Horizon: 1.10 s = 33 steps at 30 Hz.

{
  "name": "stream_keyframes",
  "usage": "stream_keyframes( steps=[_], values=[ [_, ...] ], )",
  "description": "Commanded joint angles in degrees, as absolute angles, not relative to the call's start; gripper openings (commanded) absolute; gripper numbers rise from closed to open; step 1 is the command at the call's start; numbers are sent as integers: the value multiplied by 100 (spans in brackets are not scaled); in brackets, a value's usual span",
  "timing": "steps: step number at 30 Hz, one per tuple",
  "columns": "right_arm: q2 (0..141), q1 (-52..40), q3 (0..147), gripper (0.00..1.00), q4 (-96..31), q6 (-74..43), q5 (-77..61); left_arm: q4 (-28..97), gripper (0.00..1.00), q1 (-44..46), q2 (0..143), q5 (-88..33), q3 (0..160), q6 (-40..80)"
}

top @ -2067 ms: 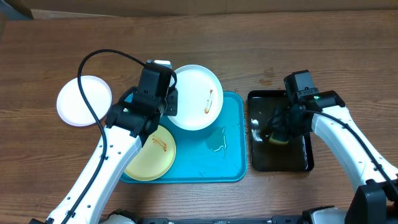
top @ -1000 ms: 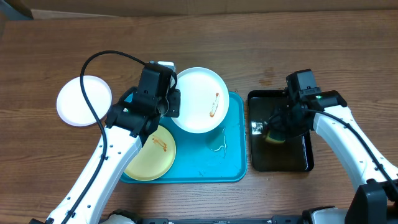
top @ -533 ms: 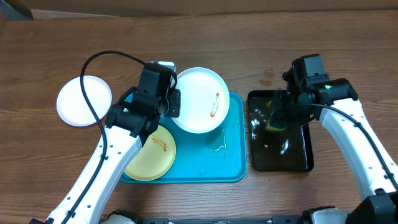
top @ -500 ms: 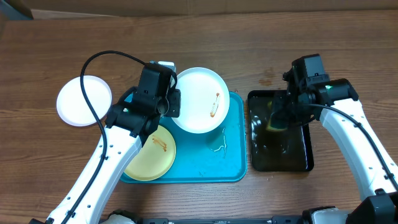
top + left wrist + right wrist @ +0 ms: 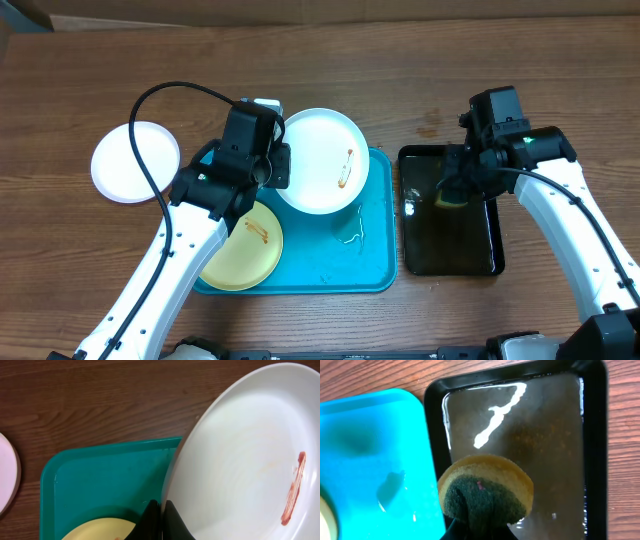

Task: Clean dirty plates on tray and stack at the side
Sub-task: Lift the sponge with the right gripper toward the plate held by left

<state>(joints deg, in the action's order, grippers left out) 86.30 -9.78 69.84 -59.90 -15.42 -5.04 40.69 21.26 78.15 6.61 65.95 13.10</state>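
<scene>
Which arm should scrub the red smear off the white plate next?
Right. The right gripper is shut on the round yellow-and-green sponge over the black rectangular tray, while the left gripper pinches the round white plate.

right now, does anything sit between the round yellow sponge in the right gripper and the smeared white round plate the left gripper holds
Nothing visible. Between the sponge and the white plate lie only the turquoise plastic tray's wet corner and the black tray's rim.
</scene>
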Motion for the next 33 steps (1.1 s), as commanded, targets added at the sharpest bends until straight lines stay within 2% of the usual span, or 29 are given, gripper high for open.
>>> stream_keyframes(
  steps=[1, 5, 10, 18, 21, 24, 26, 30, 33],
  values=[
    [8486, -963, 7122, 4, -6010, -1697, -43, 4045, 4, 2093, 7843, 589, 6689, 1330],
    [8486, -963, 7122, 4, -6058, -1800, 390, 4045, 4, 2093, 7843, 587, 6689, 1332],
    [8486, -963, 7122, 4, -6055, -1739, -309, 4045, 4, 2093, 7843, 440, 6689, 1330],
    [8486, -963, 7122, 4, -6313, -2106, 598, 4056, 4, 2093, 7843, 443, 6689, 1330],
    [8486, -961, 7122, 4, -6294, -1734, -423, 4045, 4, 2093, 7843, 440, 6689, 1332],
    [8486, -961, 7131, 4, -6132, -670, -2445, 4047, 4, 2093, 7843, 440, 6689, 1332],
    [8486, -961, 7172, 4, -5946, -386, -3533, 4051, 4, 2093, 7843, 440, 6689, 1330],
    [8486, -1026, 7210, 4, -5345, -379, -4633, 4145, 4, 2093, 7843, 279, 6689, 1330],
    [8486, -1319, 7210, 4, -4943, -379, -4624, 4294, 4, 2093, 7843, 75, 6685, 1332]
  ],
)
